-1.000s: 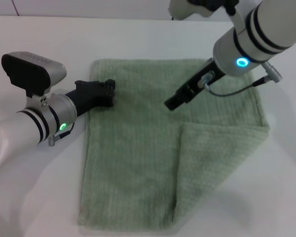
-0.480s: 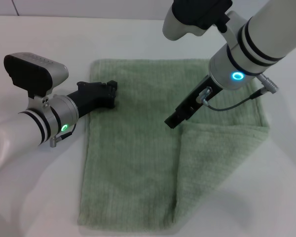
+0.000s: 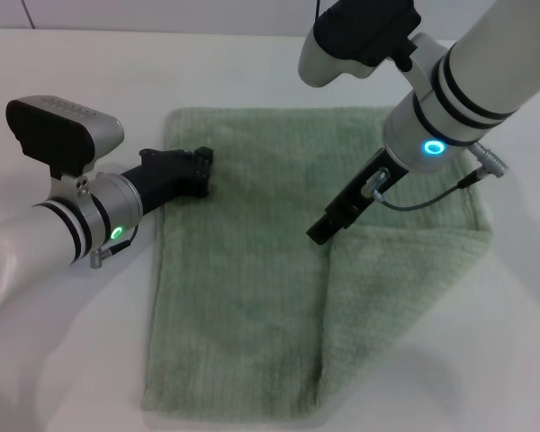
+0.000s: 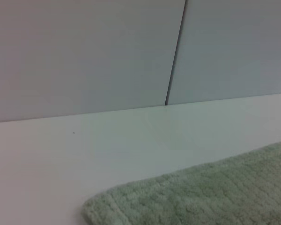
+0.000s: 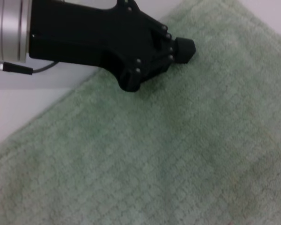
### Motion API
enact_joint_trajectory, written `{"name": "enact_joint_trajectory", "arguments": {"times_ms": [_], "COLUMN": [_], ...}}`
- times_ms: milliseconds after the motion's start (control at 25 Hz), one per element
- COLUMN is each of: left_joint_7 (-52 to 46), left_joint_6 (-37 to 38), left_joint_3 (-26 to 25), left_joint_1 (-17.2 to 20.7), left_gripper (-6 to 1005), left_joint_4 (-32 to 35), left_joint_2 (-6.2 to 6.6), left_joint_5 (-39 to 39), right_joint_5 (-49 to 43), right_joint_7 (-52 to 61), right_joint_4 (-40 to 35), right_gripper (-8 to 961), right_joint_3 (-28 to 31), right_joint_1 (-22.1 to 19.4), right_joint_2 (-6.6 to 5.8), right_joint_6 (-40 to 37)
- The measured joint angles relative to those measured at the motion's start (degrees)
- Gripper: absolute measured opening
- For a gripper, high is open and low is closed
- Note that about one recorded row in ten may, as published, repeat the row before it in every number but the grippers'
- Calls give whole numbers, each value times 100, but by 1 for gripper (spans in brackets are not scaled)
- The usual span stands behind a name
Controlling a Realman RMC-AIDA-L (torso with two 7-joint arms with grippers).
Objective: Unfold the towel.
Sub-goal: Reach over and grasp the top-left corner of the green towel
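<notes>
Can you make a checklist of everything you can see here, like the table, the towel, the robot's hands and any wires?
Surface: white table, bare around the cloth.
Job's things: pale green towel lies mostly flat; its near right corner flap is folded over onto it, so it is not fully unfolded.
Clutter: nothing seen.
Grippers: left tool rests on the towel's far left edge; right tool is low over the towel, right at the inner tip of the folded flap. The left is shut; whether the right is open or shut cannot be told.
Cables: a thin grey cable loops by the right wrist, above the towel.
Surroundings: plain pale wall panels with a vertical seam behind the table.
</notes>
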Motion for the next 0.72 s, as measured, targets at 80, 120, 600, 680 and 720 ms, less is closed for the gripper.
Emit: {"name": "enact_joint_trajectory", "arguments": {"times_ms": [80, 120, 600, 680, 720], "left_joint_7": [0, 0, 0, 0, 0], "left_joint_6": [-1, -3, -13, -13, -13], "left_joint_3": [0, 0, 0, 0, 0], "left_joint_1": [0, 0, 0, 0, 0], "left_gripper": [-1, -1, 0, 0, 0], "left_joint_4": [0, 0, 0, 0, 0], "left_joint_2": [0, 0, 1, 1, 1], "left_joint_5": [0, 0, 0, 0, 0], "right_joint_5": [1, 9, 81, 81, 81], "right_joint_7": [-18, -33, -123, -139, -139], "right_joint_4": [62, 113, 570, 610, 610], "right_gripper": [784, 784, 784, 784, 784], "right_joint_3": [0, 0, 0, 0, 0], "right_joint_1": [20, 37, 258, 280, 280], "right_joint_2": [0, 1, 2, 4, 4], "right_joint_6": [-27, -45, -57, -53, -53]}}
